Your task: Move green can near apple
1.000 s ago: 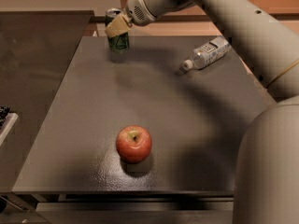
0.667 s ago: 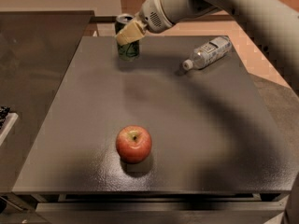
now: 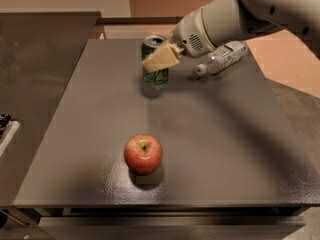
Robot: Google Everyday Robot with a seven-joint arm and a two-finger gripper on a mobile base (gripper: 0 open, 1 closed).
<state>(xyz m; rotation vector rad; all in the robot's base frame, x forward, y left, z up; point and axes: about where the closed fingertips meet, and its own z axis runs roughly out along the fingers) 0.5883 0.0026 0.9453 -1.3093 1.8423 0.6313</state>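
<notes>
Beyond the apple (image 3: 143,154) and a shade right of it, the can (image 3: 156,78) has come nearer than a second ago, though still well apart, so I judge the carry underway. My pincer (image 3: 157,56) is clamped round it. Whether the can is opened I cannot tell. Farther right of the apple lies a capped bottle (image 3: 222,58), contents unclear.
</notes>
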